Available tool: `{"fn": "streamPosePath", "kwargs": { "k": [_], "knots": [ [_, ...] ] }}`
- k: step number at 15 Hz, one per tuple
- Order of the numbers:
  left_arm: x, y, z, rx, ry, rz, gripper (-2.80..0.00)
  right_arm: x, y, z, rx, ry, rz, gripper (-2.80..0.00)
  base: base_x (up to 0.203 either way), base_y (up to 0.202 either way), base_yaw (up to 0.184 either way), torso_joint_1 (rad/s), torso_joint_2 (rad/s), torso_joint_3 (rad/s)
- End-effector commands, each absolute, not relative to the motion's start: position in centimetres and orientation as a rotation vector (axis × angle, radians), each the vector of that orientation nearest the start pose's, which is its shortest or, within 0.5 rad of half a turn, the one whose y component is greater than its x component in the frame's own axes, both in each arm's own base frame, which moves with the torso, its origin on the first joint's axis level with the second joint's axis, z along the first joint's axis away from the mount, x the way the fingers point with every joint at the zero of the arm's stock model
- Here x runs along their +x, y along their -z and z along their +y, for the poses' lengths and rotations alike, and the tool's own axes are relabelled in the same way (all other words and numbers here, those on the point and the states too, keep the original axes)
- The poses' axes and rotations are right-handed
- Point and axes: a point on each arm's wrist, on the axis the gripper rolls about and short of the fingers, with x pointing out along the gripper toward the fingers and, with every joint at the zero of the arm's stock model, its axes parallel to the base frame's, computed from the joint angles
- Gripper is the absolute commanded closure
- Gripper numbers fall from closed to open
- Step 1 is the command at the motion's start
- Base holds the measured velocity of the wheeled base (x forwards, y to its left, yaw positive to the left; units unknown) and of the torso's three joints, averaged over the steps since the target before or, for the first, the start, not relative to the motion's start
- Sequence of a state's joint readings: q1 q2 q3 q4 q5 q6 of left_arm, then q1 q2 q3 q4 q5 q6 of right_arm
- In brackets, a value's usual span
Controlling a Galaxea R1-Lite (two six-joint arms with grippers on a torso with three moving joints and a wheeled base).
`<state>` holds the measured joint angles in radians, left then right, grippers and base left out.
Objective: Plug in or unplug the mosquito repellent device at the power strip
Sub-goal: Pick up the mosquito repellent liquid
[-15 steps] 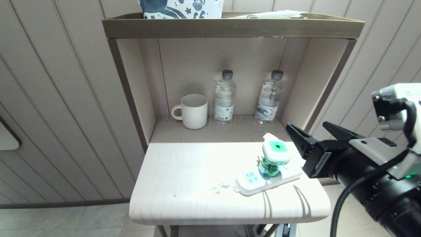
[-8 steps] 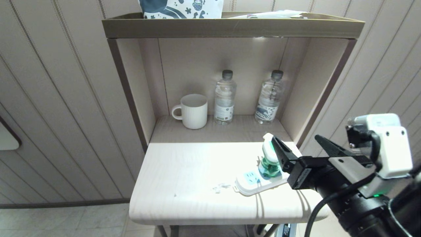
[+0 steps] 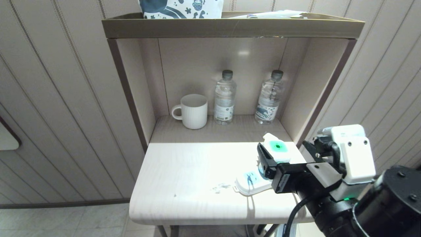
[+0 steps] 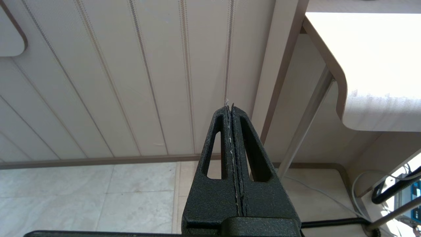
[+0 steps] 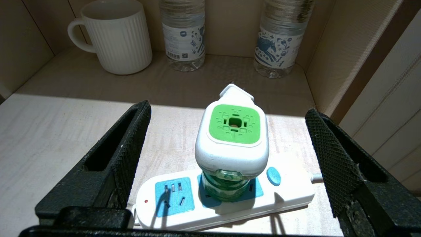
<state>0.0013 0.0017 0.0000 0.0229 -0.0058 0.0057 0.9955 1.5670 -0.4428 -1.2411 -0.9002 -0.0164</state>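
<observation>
The mosquito repellent device (image 3: 277, 149) (image 5: 233, 138) has a white cap with a green centre over a green bottle. It stands upright with the bottle's base on the right-hand blue socket of the power strip (image 3: 249, 185) (image 5: 289, 194), near the table's right edge. Its plug pins are hidden. My right gripper (image 3: 282, 147) (image 5: 227, 110) is open, one finger on each side of the cap and clear of it. Down beside the table, in the left wrist view, my left gripper (image 4: 230, 107) is parked and shut on nothing.
At the back of the alcove stand a white ribbed mug (image 3: 192, 111) and two clear water bottles (image 3: 225, 97) (image 3: 269, 97). The shelf's right side wall (image 3: 297, 95) rises close behind the device. The strip's cord (image 5: 315, 176) leaves toward the right.
My right gripper has swung left from beside the table and lowered, so its fingers now straddle the device. Its jaws have opened wider. Device and strip have not moved.
</observation>
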Motion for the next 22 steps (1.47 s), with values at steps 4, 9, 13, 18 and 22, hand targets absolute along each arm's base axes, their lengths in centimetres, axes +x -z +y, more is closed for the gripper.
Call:
{"fn": "streamPosePath", "kwargs": {
  "k": [4,9,13,18,22],
  "knots": [
    [-2.3,-7.3,0.0,0.005,0.005,0.026,0.0,15.5,-17.6,19.2,0.064,-0.057,-0.061,-2.8,0.0,0.0,0.0,0.0,0.0,0.0],
    [-2.3,-7.3,0.0,0.006,0.005,0.026,0.0,16.5,-16.7,19.4,0.071,-0.022,-0.069,-2.8,0.0,0.0,0.0,0.0,0.0,0.0],
    [-2.3,-7.3,0.0,0.005,0.005,0.026,0.0,16.8,-16.1,19.8,0.054,-0.022,-0.055,-2.8,0.0,0.0,0.0,0.0,0.0,0.0],
    [-2.3,-7.3,0.0,0.005,0.005,0.026,0.0,17.4,-15.8,19.7,0.052,-0.004,-0.057,-2.8,0.0,0.0,0.0,0.0,0.0,0.0],
    [-2.3,-7.3,0.0,0.005,0.005,0.026,0.0,17.6,-15.8,19.8,0.056,-0.001,-0.061,-2.8,0.0,0.0,0.0,0.0,0.0,0.0]
  ]
}}
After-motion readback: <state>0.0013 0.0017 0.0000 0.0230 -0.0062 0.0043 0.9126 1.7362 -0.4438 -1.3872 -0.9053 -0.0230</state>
